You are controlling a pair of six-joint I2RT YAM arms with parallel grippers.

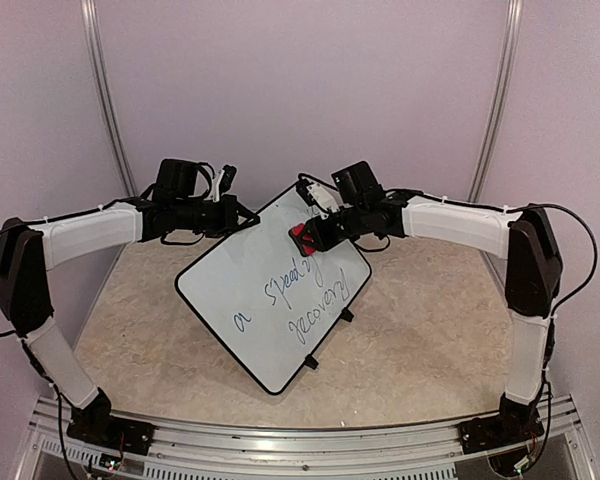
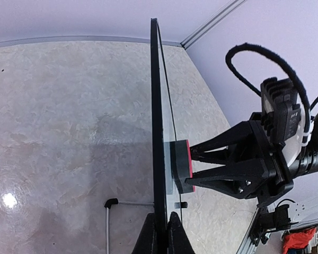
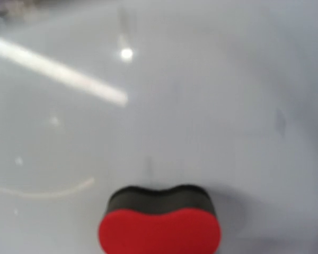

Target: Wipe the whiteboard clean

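whiteboard (image 1: 242,285): centre of the top view, tipped up at an angle so its face is reachable
left gripper (image 2: 161,235): pinched tight on the board's rim, I'd guess to brace it
right gripper (image 2: 197,168): clamped on the red eraser (image 2: 179,166), pad flat against the board face
writing (image 1: 305,300): lower half, not wiped yet

Blurred whiteboard (image 3: 201,106) surface in right wrist view; red eraser (image 3: 159,230) and left gripper (image 2: 162,222) cropped by lower edges.

Tilted whiteboard (image 1: 248,272) with dark handwritten text
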